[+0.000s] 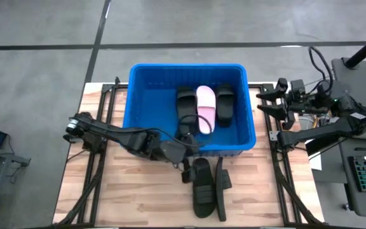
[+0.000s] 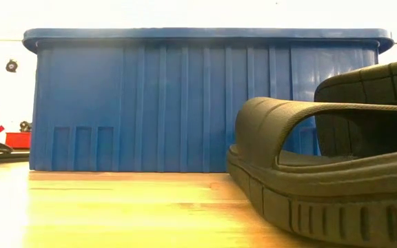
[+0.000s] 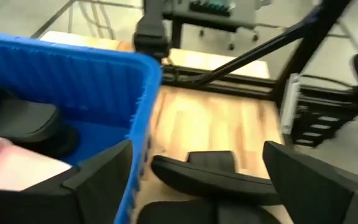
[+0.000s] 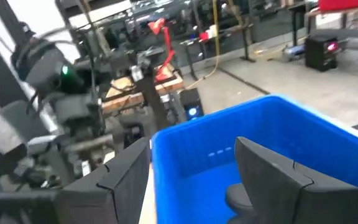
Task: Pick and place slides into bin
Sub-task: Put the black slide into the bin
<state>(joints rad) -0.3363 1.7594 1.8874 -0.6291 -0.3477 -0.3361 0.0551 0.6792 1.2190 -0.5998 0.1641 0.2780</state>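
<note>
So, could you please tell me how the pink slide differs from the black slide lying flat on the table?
The pink slide is pale; the flat black slide is matte black. The pink slide lies inside the bin between black slides; the black one lies on the table, outside the bin, beside a slide on edge. Both are open-toe with one wide strap.

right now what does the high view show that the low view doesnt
Only the high view shows the inside of the bin, where two black slides flank a pink-white slide. It also shows both arms: the left gripper open over the near rim, beside the slides on the table, and the right gripper open, waiting at the table's right edge.

Only the low view shows the bin's ribbed outer wall and the ridged sole edge of the nearest black slide.

Both show the blue bin and two black slides lying outside it on the wooden table.
</note>
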